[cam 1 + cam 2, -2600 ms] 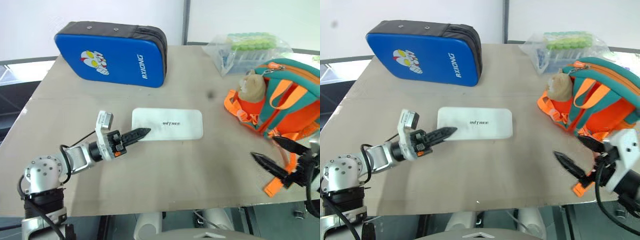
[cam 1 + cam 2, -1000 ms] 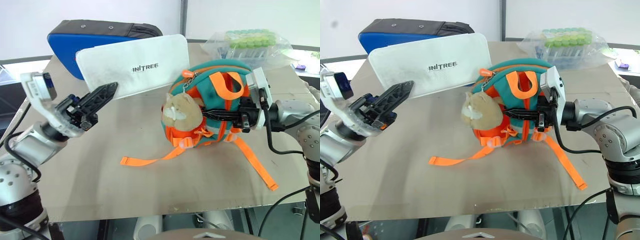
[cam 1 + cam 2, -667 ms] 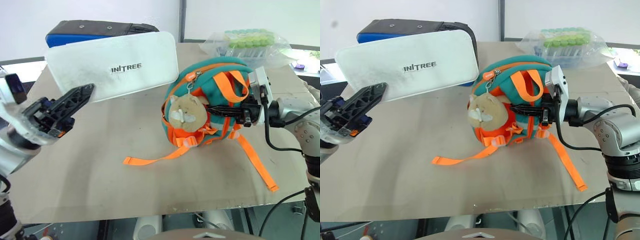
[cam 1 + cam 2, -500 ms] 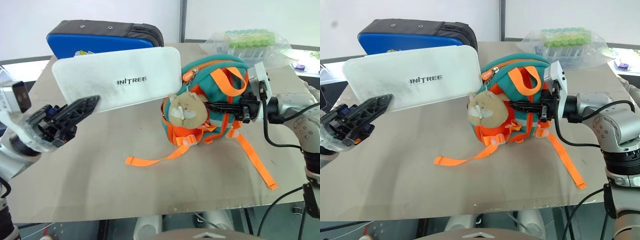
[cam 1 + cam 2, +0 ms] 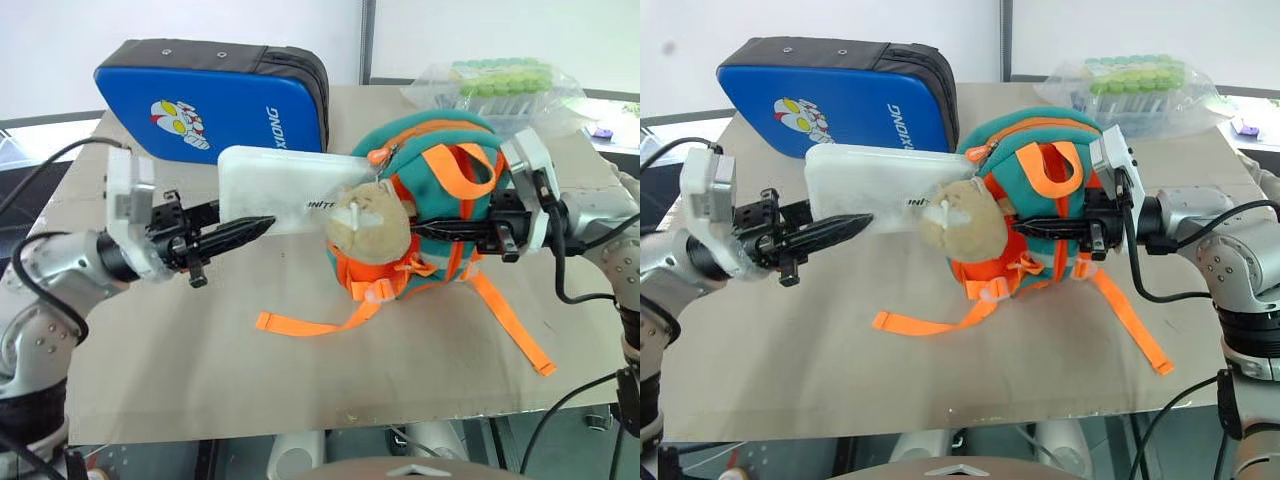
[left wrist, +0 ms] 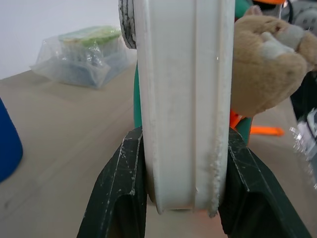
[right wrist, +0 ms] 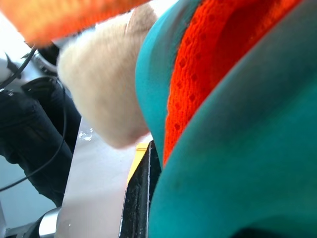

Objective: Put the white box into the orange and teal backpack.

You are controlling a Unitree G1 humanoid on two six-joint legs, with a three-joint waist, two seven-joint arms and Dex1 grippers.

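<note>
My left gripper (image 5: 255,227) is shut on the near edge of the white box (image 5: 275,185), which it holds above the table and on its edge. The left wrist view shows the box (image 6: 183,99) edge-on, clamped between the two black fingers (image 6: 119,198). The box's far end reaches the orange and teal backpack (image 5: 440,150) and is hidden behind its tan plush toy (image 5: 367,222). From the other side, my right gripper (image 5: 425,230) is shut on the backpack's teal and orange fabric (image 7: 237,124) and holds it in place on the table.
A large blue padded case (image 5: 215,100) stands at the back left, just behind the box. A clear bag of green-capped tubes (image 5: 500,90) lies at the back right. Loose orange straps (image 5: 310,322) trail over the table (image 5: 150,370) in front of the backpack.
The left gripper still holds the box on its edge, its printed face toward me. It has carried it right and down, to the backpack. The right gripper and backpack have hardly moved.
</note>
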